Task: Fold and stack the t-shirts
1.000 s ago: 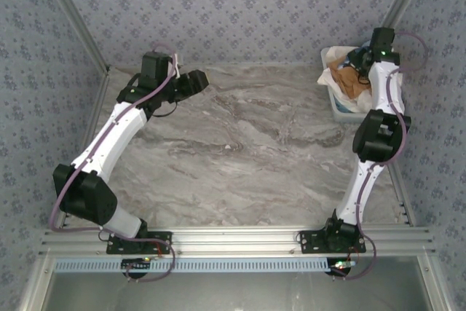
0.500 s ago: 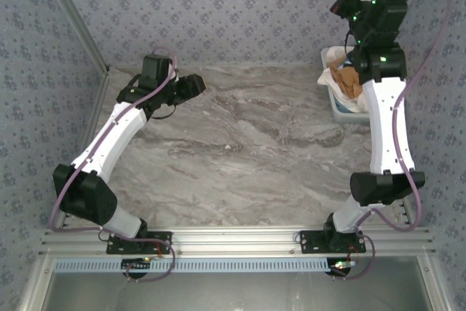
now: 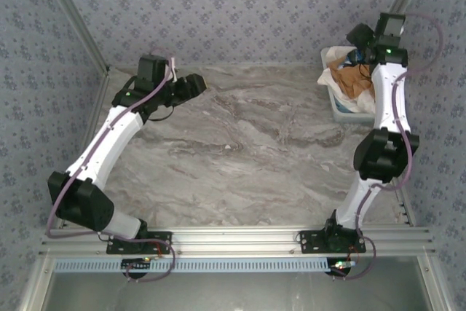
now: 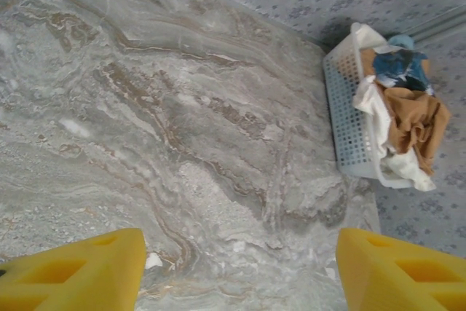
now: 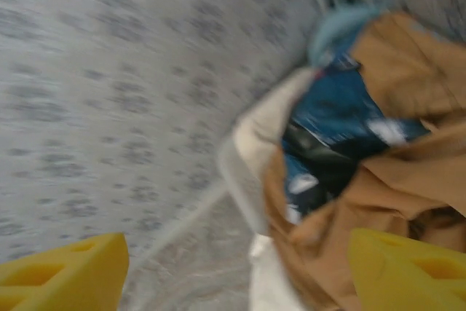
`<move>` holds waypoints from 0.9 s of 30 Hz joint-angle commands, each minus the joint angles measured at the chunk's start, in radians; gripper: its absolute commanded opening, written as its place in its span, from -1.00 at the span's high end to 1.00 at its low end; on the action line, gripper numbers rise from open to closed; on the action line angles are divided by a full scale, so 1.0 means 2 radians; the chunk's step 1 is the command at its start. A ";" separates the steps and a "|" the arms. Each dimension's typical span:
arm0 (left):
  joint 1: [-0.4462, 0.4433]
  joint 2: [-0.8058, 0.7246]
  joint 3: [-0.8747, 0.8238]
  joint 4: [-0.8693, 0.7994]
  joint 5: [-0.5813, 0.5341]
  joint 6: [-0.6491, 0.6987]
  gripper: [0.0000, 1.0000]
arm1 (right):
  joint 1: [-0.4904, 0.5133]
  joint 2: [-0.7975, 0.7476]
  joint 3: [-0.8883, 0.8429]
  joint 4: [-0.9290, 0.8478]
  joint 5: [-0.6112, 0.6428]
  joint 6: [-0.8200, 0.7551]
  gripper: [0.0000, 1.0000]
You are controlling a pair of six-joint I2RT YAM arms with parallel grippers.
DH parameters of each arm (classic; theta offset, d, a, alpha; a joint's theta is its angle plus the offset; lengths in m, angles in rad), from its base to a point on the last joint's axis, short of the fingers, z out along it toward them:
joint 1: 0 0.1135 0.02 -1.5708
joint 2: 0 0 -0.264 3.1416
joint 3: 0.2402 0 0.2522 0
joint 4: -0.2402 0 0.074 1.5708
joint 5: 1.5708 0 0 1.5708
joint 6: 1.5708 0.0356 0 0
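The left fingers (image 3: 194, 84) are spread wide and empty over bare counter (image 3: 240, 151), with the shirts well off to their right. The right fingers (image 3: 362, 35) are also parted and holding nothing, hovering over the basket (image 3: 341, 111). The t-shirts (image 3: 349, 81) sit heaped just below them, the tan one (image 5: 393, 180) on top, with no clear long axis. The right arm is far nearer, so I'd expect a straight drop.

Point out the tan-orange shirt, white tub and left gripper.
tan-orange shirt (image 4: 415, 118), left wrist view, draped middle.
white tub (image 4: 348, 121), left wrist view, perforated wall.
left gripper (image 4: 240, 253), left wrist view, between fingertips.
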 commanded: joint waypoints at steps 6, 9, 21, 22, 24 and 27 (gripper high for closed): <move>0.002 -0.066 -0.048 0.008 0.001 -0.011 -0.42 | -0.022 0.111 0.125 -0.135 0.001 0.085 -0.75; 0.006 -0.083 -0.071 0.016 -0.003 -0.018 -0.43 | -0.021 0.128 0.129 -0.141 0.012 0.101 -0.73; 0.035 -0.078 -0.077 0.013 0.012 -0.017 -0.43 | -0.012 0.176 0.115 -0.156 0.043 0.136 -0.44; 0.037 -0.075 -0.072 0.010 0.014 -0.016 -0.43 | -0.012 0.176 0.110 -0.152 0.045 0.139 -0.38; 0.038 -0.070 -0.066 0.008 0.016 -0.015 -0.41 | -0.012 0.175 0.104 -0.137 0.047 0.139 0.01; 0.038 -0.065 -0.057 0.004 0.017 -0.016 -0.36 | -0.005 0.158 0.104 -0.112 0.074 0.128 0.92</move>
